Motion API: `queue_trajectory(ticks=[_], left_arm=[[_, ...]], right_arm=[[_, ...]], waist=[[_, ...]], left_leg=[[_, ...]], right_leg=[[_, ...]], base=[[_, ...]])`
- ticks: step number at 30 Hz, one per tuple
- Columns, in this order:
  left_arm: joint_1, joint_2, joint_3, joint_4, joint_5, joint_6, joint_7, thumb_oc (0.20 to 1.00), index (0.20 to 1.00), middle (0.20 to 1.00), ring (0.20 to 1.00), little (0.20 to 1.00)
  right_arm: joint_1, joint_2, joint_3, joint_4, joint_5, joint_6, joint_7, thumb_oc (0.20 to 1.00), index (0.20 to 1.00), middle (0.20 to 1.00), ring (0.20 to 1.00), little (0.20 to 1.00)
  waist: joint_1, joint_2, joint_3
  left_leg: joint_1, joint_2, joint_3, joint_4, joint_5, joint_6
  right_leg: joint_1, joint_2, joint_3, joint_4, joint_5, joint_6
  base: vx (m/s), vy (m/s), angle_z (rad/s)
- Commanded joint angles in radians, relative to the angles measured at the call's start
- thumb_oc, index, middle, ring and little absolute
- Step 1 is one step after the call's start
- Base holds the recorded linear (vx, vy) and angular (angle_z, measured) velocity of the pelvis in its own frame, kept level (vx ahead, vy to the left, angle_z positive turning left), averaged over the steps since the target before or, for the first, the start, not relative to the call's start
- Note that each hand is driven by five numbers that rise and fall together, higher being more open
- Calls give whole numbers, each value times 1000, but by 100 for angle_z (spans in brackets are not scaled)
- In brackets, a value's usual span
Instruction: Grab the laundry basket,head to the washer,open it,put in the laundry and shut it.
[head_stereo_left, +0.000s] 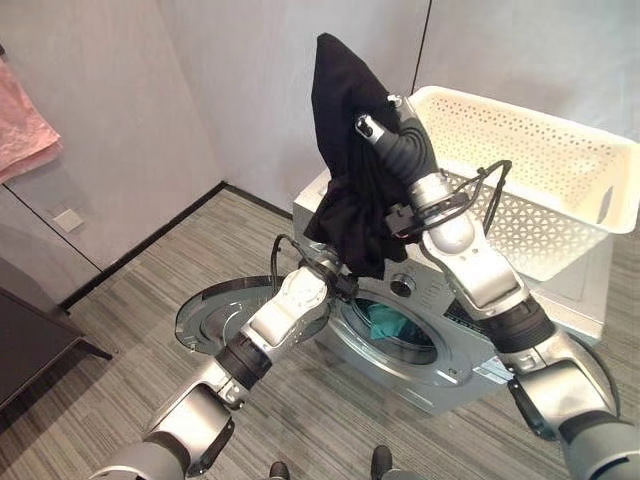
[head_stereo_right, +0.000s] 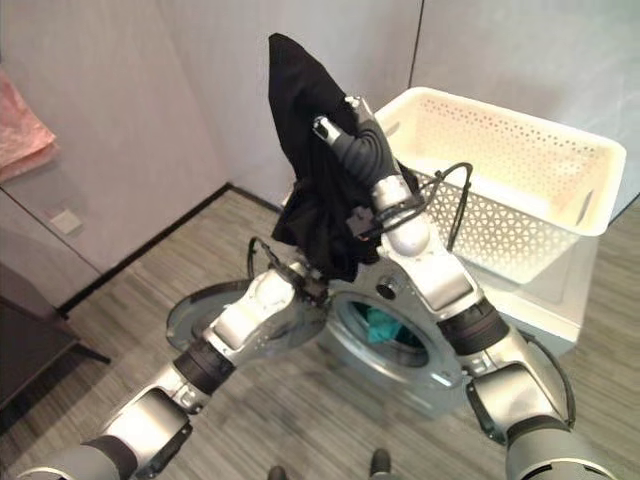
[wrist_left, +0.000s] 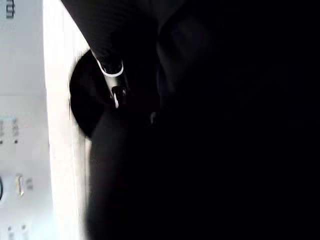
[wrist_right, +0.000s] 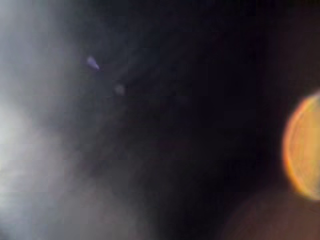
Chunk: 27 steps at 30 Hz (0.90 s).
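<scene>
My right hand (head_stereo_left: 388, 128) is raised high above the washer (head_stereo_left: 440, 372), shut on a black garment (head_stereo_left: 345, 190) that stands up over it and hangs down in front of the machine. The white laundry basket (head_stereo_left: 545, 170) rests on top of the washer. The round door (head_stereo_left: 215, 318) lies swung open to the left. A teal cloth (head_stereo_left: 402, 325) shows inside the drum. My left hand (head_stereo_left: 320, 275) reaches in under the garment's lower end by the drum opening, and the dark cloth (wrist_left: 210, 150) covers its fingers.
Grey walls meet in a corner behind the washer. A pink cloth (head_stereo_left: 20, 130) hangs on the left wall, and a dark piece of furniture (head_stereo_left: 25, 345) stands at the left edge. Striped grey floor lies in front of the machine.
</scene>
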Motion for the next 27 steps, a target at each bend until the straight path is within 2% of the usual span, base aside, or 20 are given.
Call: queue_trajectory(ticks=[1,3,4,5,6,7,13,18,21,22,25,26,27], left_arm=[[-78,-7,36,54,77,-107,42,200,200,200,200,200],[-52,9,58,45,118,-115,63,200,200,200,200,200],[-46,18,67,39,137,-119,71,200,200,200,200,200],[-37,24,78,35,150,-123,79,200,200,200,200,200],[-36,24,78,34,151,-123,79,200,200,200,200,200],[-16,41,102,23,171,-130,89,200,200,200,200,200],[27,88,173,-23,249,-149,121,200,200,200,200,200],[66,147,268,-105,330,-160,170,200,200,200,200,200],[130,218,362,-173,419,-162,190,200,200,200,200,200],[134,218,361,-178,420,-160,189,200,200,200,200,200],[238,250,433,-239,438,-167,178,200,200,200,200,200],[283,257,464,-258,436,-170,176,200,200,200,200,200],[363,267,521,-281,440,-181,168,200,200,200,200,200]], right_arm=[[-38,20,-13,-46,50,-85,3,200,200,200,200,200],[-15,1,-8,-64,70,-88,12,200,200,200,200,200],[-8,-6,-8,-72,75,-91,13,423,423,423,423,423],[-3,-16,-7,-78,80,-93,22,736,736,736,736,736],[-3,-17,-7,-79,81,-93,22,736,736,736,736,736],[14,-35,-9,-92,94,-100,35,1000,1000,1000,1000,1000],[76,-126,-38,-154,155,-123,83,1000,1000,1000,1000,1000],[187,-202,-163,-216,204,-165,92,1000,1000,1000,1000,1000],[315,-237,-335,-250,220,-204,71,1000,1000,1000,1000,1000],[324,-236,-341,-256,220,-203,72,1000,1000,1000,1000,1000],[450,-242,-498,-278,215,-224,43,1000,1000,1000,1000,1000],[493,-239,-558,-283,210,-231,23,1000,1000,1000,1000,1000],[572,-241,-680,-281,171,-240,-5,1000,1000,1000,1000,1000]], waist=[[-5,-46,-62],[-7,-49,-62],[-8,-50,-63],[-9,-51,-64],[-9,-51,-65],[-10,-52,-66],[-17,-57,-72],[-25,-59,-85],[-33,-55,-95],[-31,-56,-97],[-37,-56,-107],[-40,-56,-110],[-51,-55,-112]], left_leg=[[-108,-56,36,-60,86,40],[-107,-54,38,-60,87,38],[-107,-54,40,-60,86,38],[-106,-53,41,-61,86,37],[-106,-53,41,-61,86,37],[-104,-52,44,-60,85,37],[-97,-51,50,-59,83,33],[-92,-52,51,-57,80,32],[-88,-54,52,-57,74,32],[-89,-54,52,-56,74,32],[-84,-57,51,-56,65,35],[-82,-58,52,-57,62,36],[-79,-60,51,-57,55,39]], right_leg=[[98,39,51,46,-220,13],[98,40,52,48,-221,13],[98,39,52,48,-221,13],[97,39,53,49,-220,13],[97,39,53,49,-220,13],[96,39,54,51,-221,13],[100,36,56,52,-219,16],[108,35,56,50,-220,18],[109,32,56,52,-221,21],[110,32,56,52,-222,21],[111,30,60,50,-220,24],[111,29,61,50,-220,25],[112,27,68,49,-219,27]], base=[[0,0,0],[0,0,0],[3,-7,-3],[4,-4,-4],[-3,-5,-4],[-4,-4,-3],[-6,-4,-3],[1,-4,-5],[34,4,-1],[0,0,0],[44,11,0],[82,23,-2],[91,24,-2]])
